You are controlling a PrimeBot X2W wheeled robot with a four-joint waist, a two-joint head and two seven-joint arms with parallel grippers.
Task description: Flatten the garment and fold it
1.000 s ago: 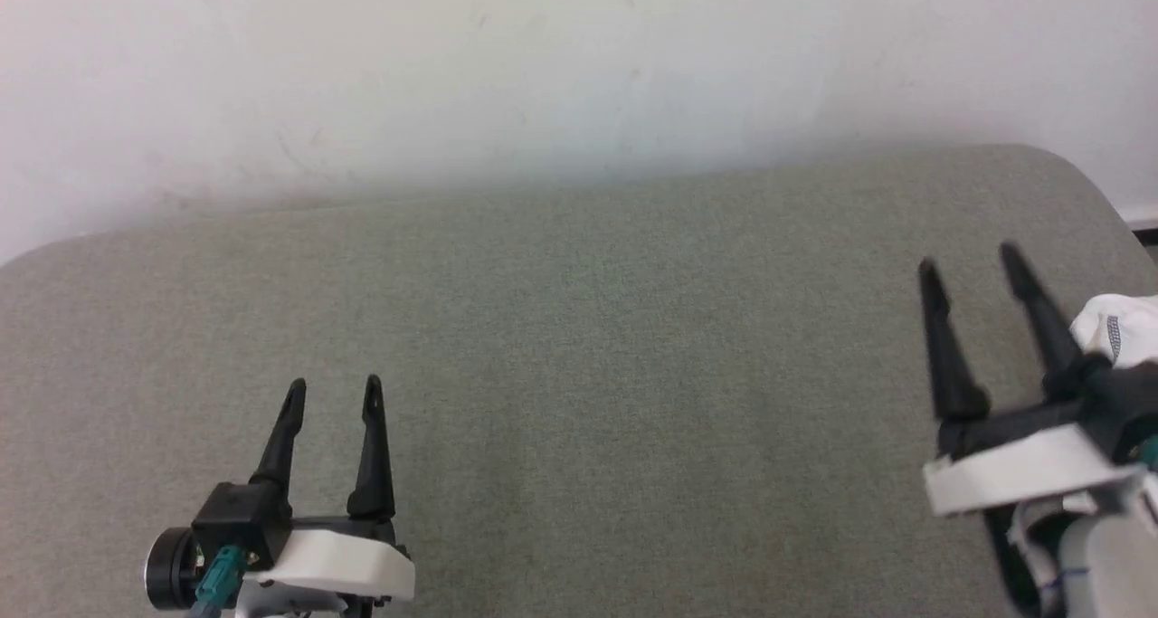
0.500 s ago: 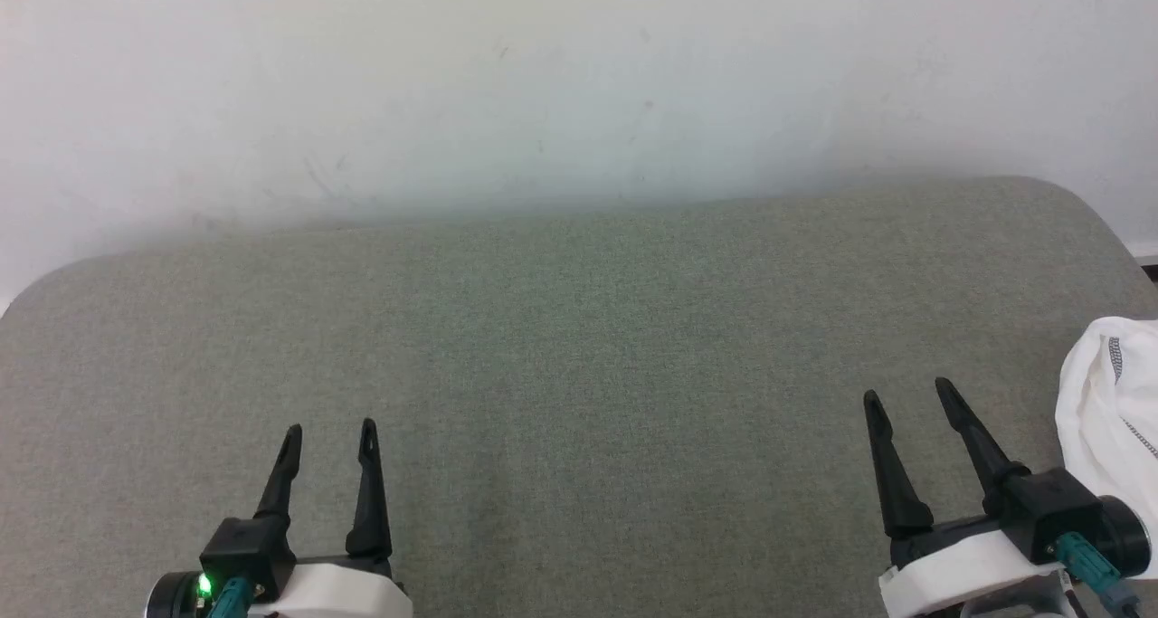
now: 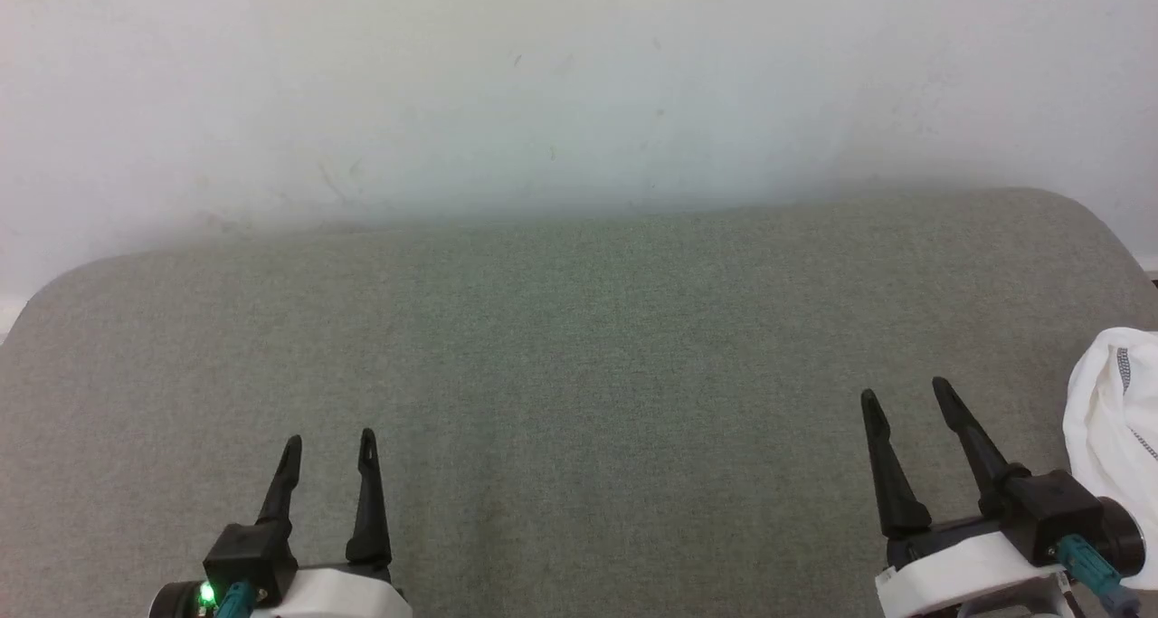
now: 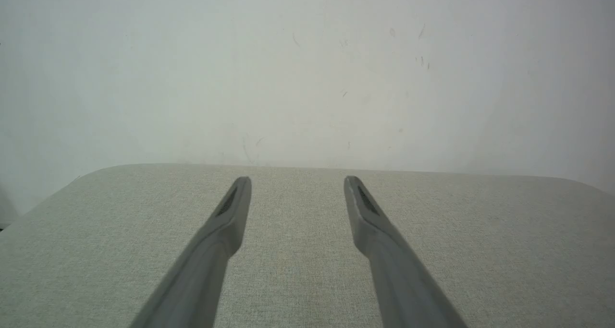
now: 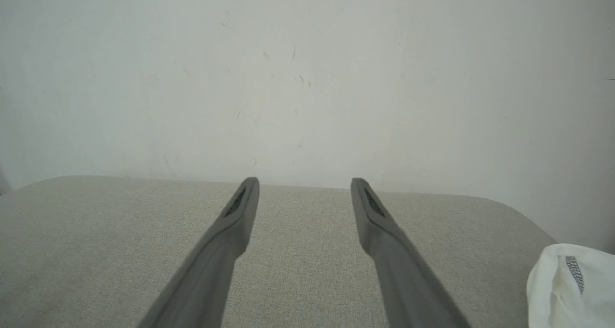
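Both empty w/ fingers parted: left gripper (image 3: 329,439) & right gripper (image 3: 905,390). The garment (image 3: 1108,419) is at the grey surface's (image 3: 579,328) right edge, just beside the right gripper. Flattening & folding all done, I'd judge.

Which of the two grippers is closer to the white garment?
The right gripper: the garment lies beside it at the right edge of the grey surface; the left gripper sits far across it.

Matt woven cloth table (image 3: 579,347), thin white garment (image 3: 1108,419)
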